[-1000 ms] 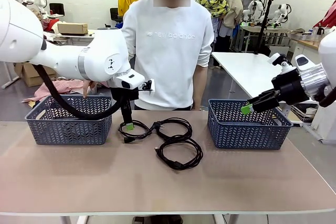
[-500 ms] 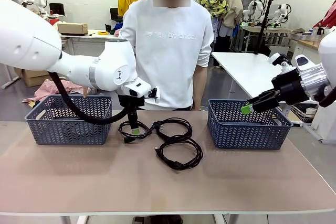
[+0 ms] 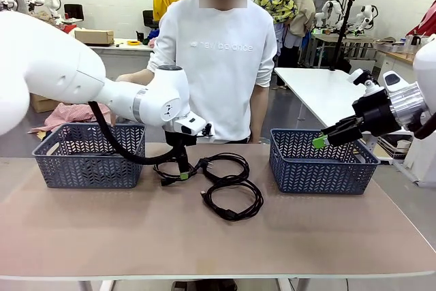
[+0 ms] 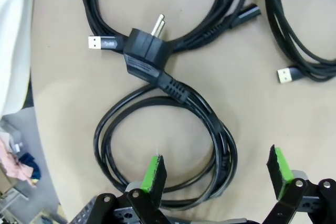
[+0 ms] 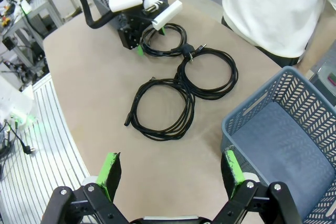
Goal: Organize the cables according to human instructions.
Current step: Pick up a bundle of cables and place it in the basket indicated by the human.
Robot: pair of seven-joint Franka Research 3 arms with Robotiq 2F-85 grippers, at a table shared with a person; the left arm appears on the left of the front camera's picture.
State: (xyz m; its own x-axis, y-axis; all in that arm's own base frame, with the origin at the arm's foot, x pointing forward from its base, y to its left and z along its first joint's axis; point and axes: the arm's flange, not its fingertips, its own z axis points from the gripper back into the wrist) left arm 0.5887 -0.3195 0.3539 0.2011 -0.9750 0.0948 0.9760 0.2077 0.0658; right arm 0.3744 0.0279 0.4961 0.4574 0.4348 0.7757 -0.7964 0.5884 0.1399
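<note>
**Left fingers astride one side of the small coil**

From the front, we see the cables [image 3: 230, 192] lying in black rings on the tabletop [image 3: 204, 250], around its middle and toward the far edge. They sit between the left basket [image 3: 88, 161] and the right basket [image 3: 320, 165]. The left gripper [image 3: 181, 172] points straight down onto the small coil [image 3: 165, 169], the ring nearest the left basket. The right gripper [image 3: 320, 142] hangs by the right basket, well apart from every cable, so we judge the left arm far the nearer. A person [image 3: 218, 52] stands at the far edge.

Looking down the left wrist, the fingers are spread wide with nothing between the pads but cord. One green pad stands over bare tabletop inside the ring. The other stands outside it, so one side of the bundle runs between them, roughly crosswise to the closing line. The ring's far end leads to a chunky angled plug [image 4: 147, 52] with two metal pins. The cord looks smooth, rubbery and limp, a few loose turns that may slip apart when lifted.

From the right wrist, that gripper's fingers are likewise spread and empty. The grey lattice basket lies close by, and we make out at least three rings across the matte tan tabletop.
</note>
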